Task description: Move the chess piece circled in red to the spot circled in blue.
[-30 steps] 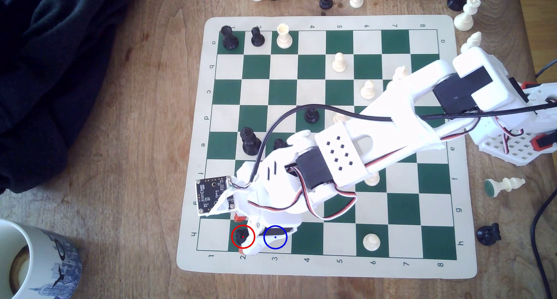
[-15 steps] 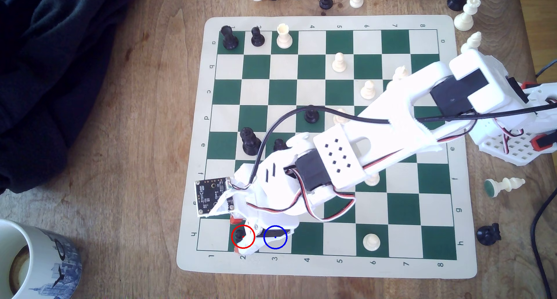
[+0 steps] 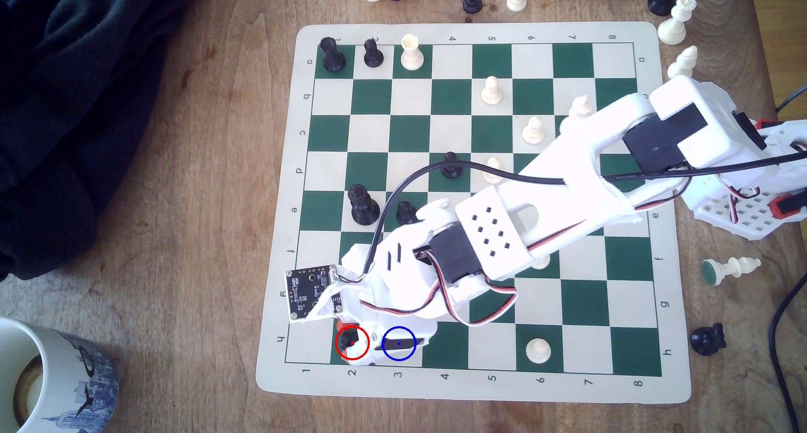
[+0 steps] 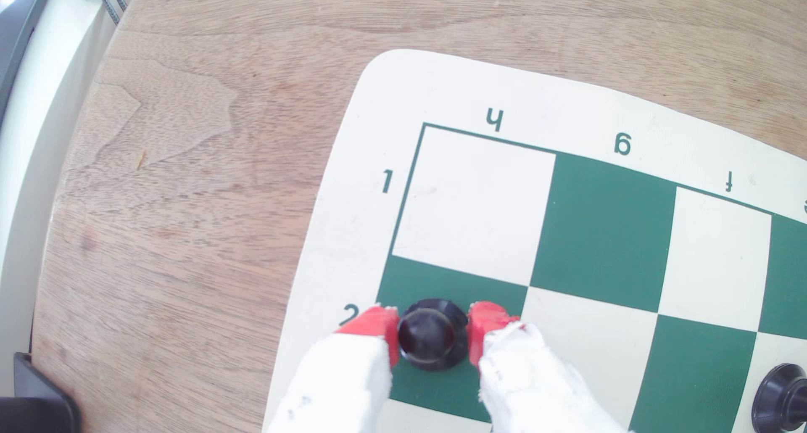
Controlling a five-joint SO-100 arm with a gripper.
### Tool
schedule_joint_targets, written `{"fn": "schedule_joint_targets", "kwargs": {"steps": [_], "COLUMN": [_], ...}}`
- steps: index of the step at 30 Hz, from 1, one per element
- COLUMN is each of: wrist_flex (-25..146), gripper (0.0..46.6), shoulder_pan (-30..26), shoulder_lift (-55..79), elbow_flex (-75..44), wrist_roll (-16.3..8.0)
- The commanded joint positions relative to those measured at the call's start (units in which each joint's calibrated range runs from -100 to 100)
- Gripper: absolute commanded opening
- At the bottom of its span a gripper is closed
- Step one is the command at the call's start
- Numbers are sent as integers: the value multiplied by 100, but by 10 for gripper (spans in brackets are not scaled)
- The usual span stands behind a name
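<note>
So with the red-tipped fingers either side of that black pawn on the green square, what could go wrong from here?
1. The gripper holds the black pawn by its round head between the red fingertips; a ball-shaped head could slip or tilt as it lifts.
2. The blue-ringed spot is the very next square and lies partly under the gripper body, so placement may be hard to judge in the exterior view.
</note>
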Motion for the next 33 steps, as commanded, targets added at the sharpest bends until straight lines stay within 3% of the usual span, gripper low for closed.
{"fn": "schedule_joint_targets", "kwargs": {"steps": [1,6,18,33], "wrist_flex": [-127,-127,331,-406], "gripper": [46,17,6,3], "shoulder_pan": [-49,-49,-26,-276], "shoulder_lift": [-186,-220,-1044,-2156], "elbow_flex": [-543,-570,-733,1878], "wrist_roll": [-15,-15,-49,-44]}}
